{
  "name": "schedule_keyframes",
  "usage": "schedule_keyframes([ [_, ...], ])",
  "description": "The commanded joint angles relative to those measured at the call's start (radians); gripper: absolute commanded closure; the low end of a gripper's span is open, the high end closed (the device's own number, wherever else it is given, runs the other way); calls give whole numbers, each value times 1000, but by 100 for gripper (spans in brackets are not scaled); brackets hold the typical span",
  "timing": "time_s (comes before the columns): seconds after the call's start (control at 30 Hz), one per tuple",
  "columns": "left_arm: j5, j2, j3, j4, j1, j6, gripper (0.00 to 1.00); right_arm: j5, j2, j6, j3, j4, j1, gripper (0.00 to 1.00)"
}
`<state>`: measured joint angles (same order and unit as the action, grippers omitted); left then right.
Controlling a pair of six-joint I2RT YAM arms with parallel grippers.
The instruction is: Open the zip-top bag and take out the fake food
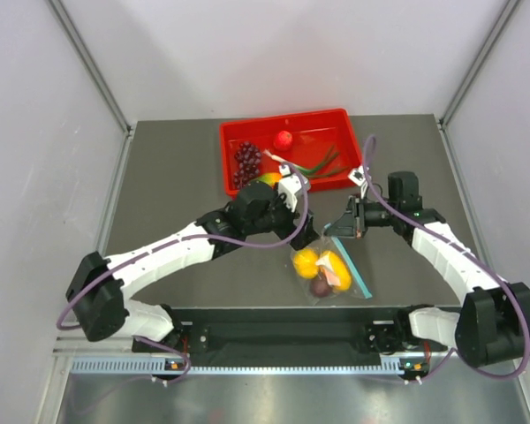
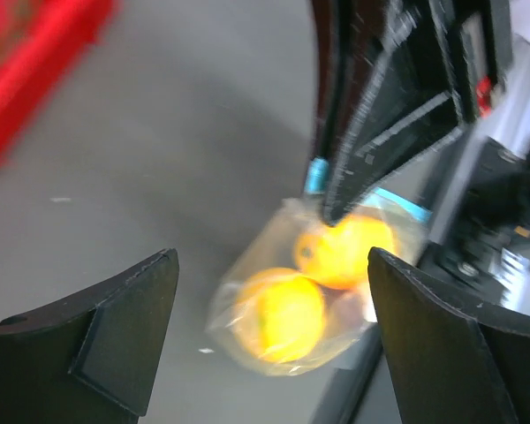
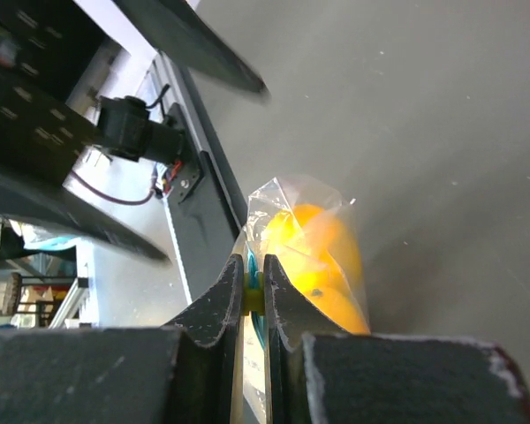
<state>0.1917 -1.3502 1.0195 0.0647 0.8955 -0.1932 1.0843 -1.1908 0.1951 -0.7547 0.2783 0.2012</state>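
The clear zip-top bag (image 1: 329,269) lies near the front middle of the table, its teal zip strip (image 1: 358,276) along the right edge. Inside are the yellow lemon (image 1: 306,261), the orange-yellow mango (image 1: 335,268) and the dark maroon piece (image 1: 321,286). My right gripper (image 1: 343,228) is shut on the bag's zip strip (image 3: 258,300) at the top end. The bag (image 3: 314,243) hangs beyond its fingers. My left gripper (image 1: 296,190) is open and empty, up and left of the bag. Its view shows the bag (image 2: 309,296), lemon (image 2: 278,314) and mango (image 2: 344,252) ahead between its fingers.
A red tray (image 1: 247,132) at the back holds a purple grape bunch (image 1: 246,163), a small red ball (image 1: 283,138) and green stems (image 1: 322,162). The arm mounting rail (image 1: 283,331) runs along the near edge. Grey walls enclose the table on both sides.
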Motion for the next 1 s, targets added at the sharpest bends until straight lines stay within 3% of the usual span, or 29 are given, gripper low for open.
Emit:
schedule_keyframes([
  [0.0, 236, -53, 39, -121, -3, -77, 9, 60, 37, 7, -52, -16, 9, 100],
  [0.33, 379, -110, -32, -345, -7, -213, 11, 75, 49, 118, -34, -131, 9, 100],
  [0.8, 275, -150, -21, -241, -9, -88, 14, 89, 86, 158, -17, -151, 9, 100],
  [0.83, 281, -150, -18, -241, -12, -88, 16, 89, 88, 164, -12, -160, 10, 100],
  [0.93, 342, -182, 7, -243, -12, -112, 42, 97, 83, 184, -2, -185, 10, 100],
  [0.97, 357, -203, 13, -244, -12, -120, 58, 97, 83, 185, -3, -186, 9, 100],
])
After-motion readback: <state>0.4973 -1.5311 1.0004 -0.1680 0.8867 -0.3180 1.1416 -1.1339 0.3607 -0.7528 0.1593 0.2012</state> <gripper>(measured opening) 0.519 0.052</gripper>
